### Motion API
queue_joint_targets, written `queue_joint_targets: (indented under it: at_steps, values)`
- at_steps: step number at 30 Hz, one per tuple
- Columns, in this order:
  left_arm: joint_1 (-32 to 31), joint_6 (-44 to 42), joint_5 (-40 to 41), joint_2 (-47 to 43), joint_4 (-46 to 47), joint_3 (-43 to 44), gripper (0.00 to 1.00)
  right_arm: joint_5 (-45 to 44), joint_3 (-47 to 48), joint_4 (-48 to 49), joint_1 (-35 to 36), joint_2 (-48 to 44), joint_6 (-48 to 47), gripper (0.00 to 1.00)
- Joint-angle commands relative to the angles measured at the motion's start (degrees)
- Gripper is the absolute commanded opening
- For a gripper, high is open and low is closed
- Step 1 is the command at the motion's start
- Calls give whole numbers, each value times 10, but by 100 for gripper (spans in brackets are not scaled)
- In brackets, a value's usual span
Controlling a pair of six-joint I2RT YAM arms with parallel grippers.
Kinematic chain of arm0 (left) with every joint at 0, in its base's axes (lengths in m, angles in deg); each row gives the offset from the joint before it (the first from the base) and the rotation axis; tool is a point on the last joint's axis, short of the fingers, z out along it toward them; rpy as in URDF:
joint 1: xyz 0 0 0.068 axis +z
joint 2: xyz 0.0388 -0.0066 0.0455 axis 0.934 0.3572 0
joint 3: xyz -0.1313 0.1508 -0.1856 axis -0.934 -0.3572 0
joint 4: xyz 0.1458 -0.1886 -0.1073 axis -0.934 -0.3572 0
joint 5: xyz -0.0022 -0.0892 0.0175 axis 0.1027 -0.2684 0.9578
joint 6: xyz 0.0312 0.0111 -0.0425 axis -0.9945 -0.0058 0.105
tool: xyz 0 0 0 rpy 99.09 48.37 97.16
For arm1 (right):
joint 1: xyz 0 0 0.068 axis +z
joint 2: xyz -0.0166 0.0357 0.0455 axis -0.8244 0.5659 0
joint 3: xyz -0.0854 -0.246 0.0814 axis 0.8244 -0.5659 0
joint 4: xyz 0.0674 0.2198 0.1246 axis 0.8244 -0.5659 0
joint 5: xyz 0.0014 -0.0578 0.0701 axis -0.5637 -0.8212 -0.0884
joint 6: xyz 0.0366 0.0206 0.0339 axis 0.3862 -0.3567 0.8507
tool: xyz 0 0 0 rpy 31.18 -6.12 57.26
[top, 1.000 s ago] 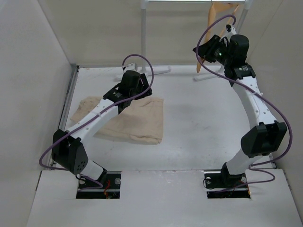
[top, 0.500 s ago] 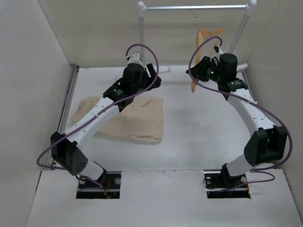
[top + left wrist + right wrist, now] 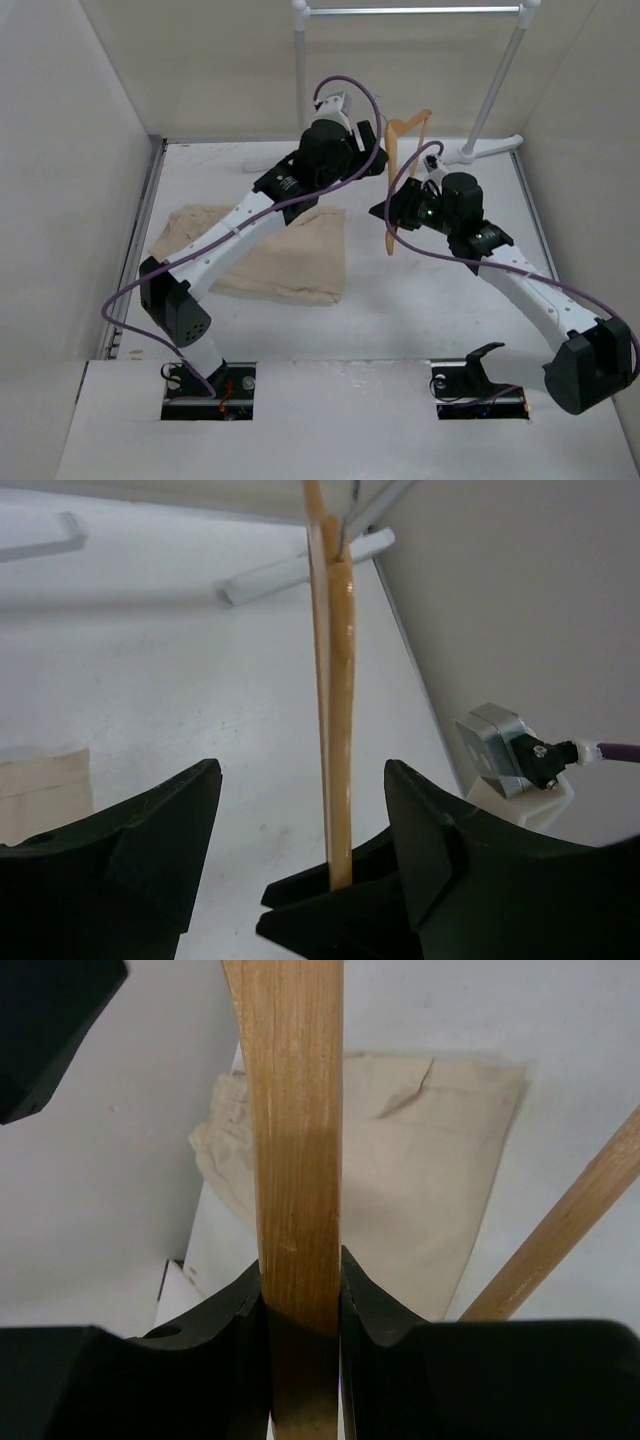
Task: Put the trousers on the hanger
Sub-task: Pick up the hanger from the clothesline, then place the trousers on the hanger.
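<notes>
The beige trousers lie folded flat on the table at the left, and show behind the hanger in the right wrist view. The light-orange wooden hanger is off the rail and held tilted above the table's middle. My right gripper is shut on one hanger arm, with its jaws pressed on both sides. The crossbar slants at the right. My left gripper is open just left of the hanger. In the left wrist view the hanger stands beyond the gap between its spread fingers.
A white-and-metal garment rail stands at the back, with its top bar bare and a foot on the table. Walls close in on the left, right and back. The rail's foot shows in the left wrist view.
My right gripper has carried the hanger off the rail, down and leftward to the table's middle. My left arm has swung right from above the trousers up to the hanger.
</notes>
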Motion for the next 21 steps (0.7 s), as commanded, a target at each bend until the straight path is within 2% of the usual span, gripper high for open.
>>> queue_joint_targets:
  at_steps: [1, 5, 8, 10, 13, 16, 18, 21]
  values:
    - [-24, -11, -10, 16, -1, 37, 65, -24, -17, 64, 31, -31, 8, 13]
    - [-36, -14, 4, 50, -18, 51, 63, -42, -47, 61, 71, -53, 12, 13]
    - [-40, -16, 24, 68, -18, 50, 54, -49, -71, 60, 86, -69, 18, 13]
    - [-42, -17, 42, 73, -19, 44, 43, -54, -86, 58, 90, -83, 23, 13]
    - [-48, -18, 59, 74, -16, 30, 22, -56, -106, 51, 91, -105, 25, 13]
    - [-59, -17, 82, 70, -17, 10, 8, -66, -122, 36, 91, -126, 26, 14]
    - [-64, -9, 99, 61, -9, -18, 4, -71, -132, 24, 91, -140, 26, 22]
    - [-69, 18, 111, 42, 13, -67, 1, -74, -149, 1, 91, -174, 25, 51]
